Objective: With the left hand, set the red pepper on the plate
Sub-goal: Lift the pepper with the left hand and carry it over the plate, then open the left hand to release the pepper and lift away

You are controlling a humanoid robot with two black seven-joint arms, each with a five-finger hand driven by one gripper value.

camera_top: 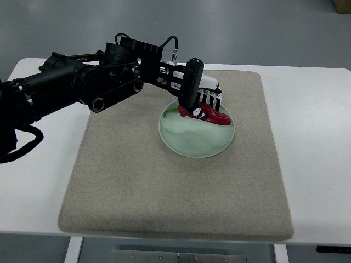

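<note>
Beige matting [181,192] is covering the white table [312,164], and on it the left hand [203,96] is curling its fingers [211,100] around the red pepper [205,114]. That pepper is lying over the upper part of the pale green plate [192,143], seemingly resting on it, so only letting go and drawing away look to be remaining.

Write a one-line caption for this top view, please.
Left hand holds a red pepper over a pale green plate.

A single top view looks steeply down from the robot's own side, near enough that the beige fabric mat [175,181] fills the middle of it
</note>
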